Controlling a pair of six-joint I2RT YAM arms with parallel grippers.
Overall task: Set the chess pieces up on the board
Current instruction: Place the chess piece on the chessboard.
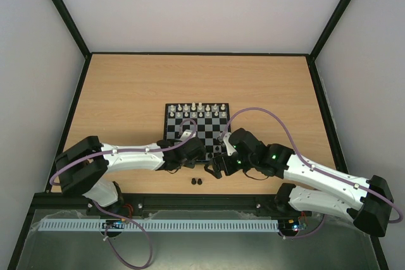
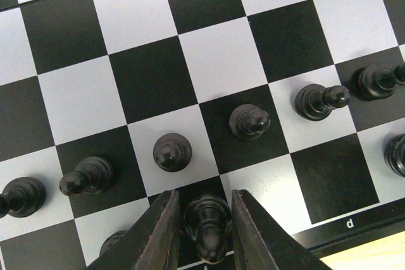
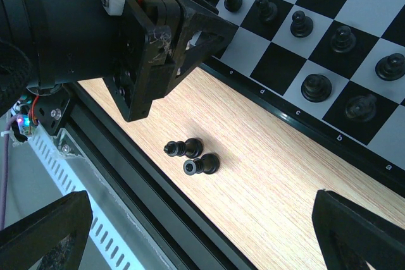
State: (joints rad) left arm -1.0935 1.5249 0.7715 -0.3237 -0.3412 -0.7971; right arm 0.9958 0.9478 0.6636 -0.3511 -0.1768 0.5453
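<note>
A small black chess piece point(image 2: 209, 232) stands on a dark square in the near row of the glossy black-and-white chessboard point(image 2: 215, 61). The left gripper point(image 2: 204, 197) is clamped on it, one finger at each side. A row of black pawns point(image 2: 172, 152) stands just behind it. Two other black pieces point(image 3: 192, 147) lie on the wooden table point(image 3: 285, 175) just beside the board's near edge. The right gripper point(image 3: 201, 219) hangs above them with jaws wide apart, holding nothing.
</note>
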